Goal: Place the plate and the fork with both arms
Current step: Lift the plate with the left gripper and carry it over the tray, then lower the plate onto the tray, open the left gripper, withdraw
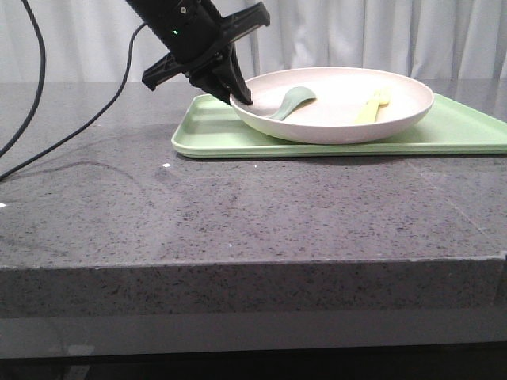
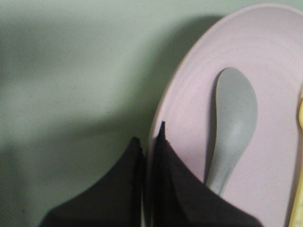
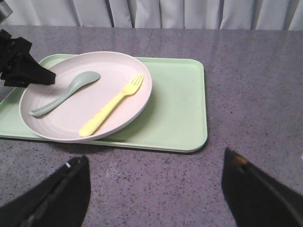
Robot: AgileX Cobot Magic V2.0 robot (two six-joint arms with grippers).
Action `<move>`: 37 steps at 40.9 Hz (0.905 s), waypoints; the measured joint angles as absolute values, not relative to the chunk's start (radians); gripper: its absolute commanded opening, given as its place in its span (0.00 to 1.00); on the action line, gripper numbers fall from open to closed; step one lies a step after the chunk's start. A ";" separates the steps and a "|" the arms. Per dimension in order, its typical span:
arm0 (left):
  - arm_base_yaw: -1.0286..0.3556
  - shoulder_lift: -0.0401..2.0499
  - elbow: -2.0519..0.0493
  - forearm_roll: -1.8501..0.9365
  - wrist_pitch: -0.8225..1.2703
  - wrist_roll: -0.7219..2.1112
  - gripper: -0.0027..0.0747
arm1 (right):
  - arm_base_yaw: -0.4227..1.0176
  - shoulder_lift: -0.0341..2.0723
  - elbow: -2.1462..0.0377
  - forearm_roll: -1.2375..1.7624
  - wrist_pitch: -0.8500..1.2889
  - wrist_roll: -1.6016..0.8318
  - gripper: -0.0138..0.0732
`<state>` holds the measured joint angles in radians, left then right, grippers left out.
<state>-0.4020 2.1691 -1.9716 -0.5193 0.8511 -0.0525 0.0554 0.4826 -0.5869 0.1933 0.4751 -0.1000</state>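
The off-white plate (image 1: 341,123) rests on the light green tray (image 1: 207,131). The pale yellow fork (image 1: 372,106) lies in the plate's right half. My left gripper (image 1: 240,96) is shut on the plate's left rim. In the left wrist view (image 2: 149,137) one finger is outside the rim and one inside, on the plate (image 2: 265,52). Only the fork's edge (image 2: 299,123) shows there. My right gripper (image 3: 156,165) is open and empty above bare table in front of the tray (image 3: 175,104). The right wrist view also shows the plate (image 3: 118,66), the fork (image 3: 111,106) and the left gripper (image 3: 45,75).
A muted green spoon (image 1: 291,101) lies in the plate's left half, close to my left fingers; it also shows in the wrist views (image 2: 234,118) (image 3: 66,92). Black cables (image 1: 47,150) trail over the grey stone table at the left. White curtains hang behind.
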 measured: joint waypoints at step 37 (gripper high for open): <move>-0.404 2.182 -1.975 -0.515 0.815 -0.202 0.36 | 0.083 0.483 -0.587 0.193 0.480 -0.100 0.84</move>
